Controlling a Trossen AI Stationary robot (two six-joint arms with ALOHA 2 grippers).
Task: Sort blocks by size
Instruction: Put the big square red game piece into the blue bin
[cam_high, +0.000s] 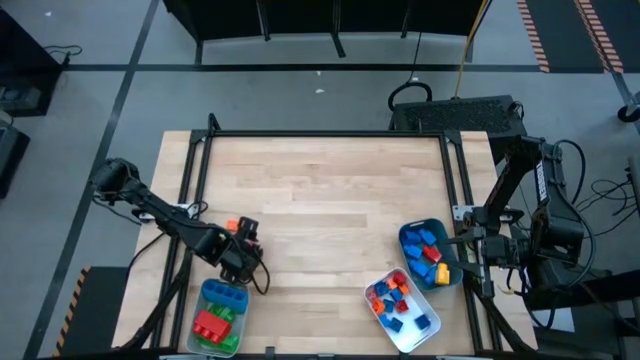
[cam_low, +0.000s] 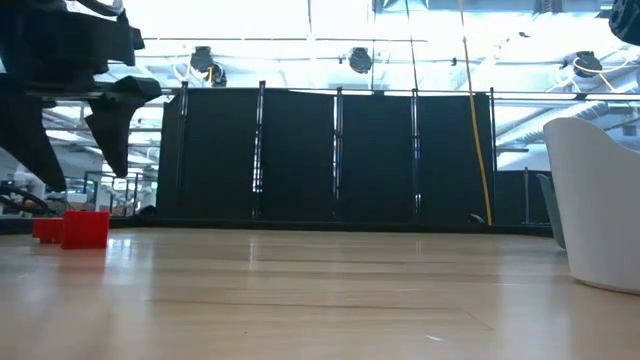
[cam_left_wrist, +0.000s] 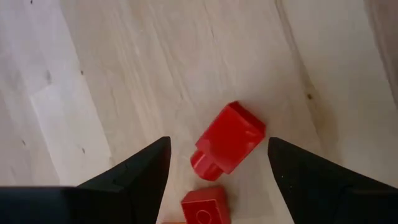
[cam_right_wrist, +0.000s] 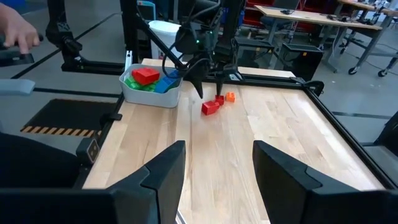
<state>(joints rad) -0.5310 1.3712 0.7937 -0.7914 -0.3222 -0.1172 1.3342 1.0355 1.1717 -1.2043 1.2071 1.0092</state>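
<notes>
Two left gripper (cam_left_wrist: 217, 165) fingers spread wide, straddling red block (cam_left_wrist: 227, 140), untouched; right gripper (cam_right_wrist: 217, 165) released.

Your right claw (cam_right_wrist: 217, 171) hangs open over the bench (cam_right_wrist: 273, 143). Across it, the left claw (cam_right_wrist: 210, 86) is poised above two red blocks (cam_right_wrist: 211, 106) and an orange block (cam_right_wrist: 230, 96). A white tray (cam_right_wrist: 152, 93) of blocks sits at the bench's edge.

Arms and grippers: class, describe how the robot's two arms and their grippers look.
Both arms are black and jointed, with dark cables running along them. The left gripper has two black fingers tapering to points; the right gripper has the same wedge-shaped black fingers. White markings show on the right arm.
</notes>
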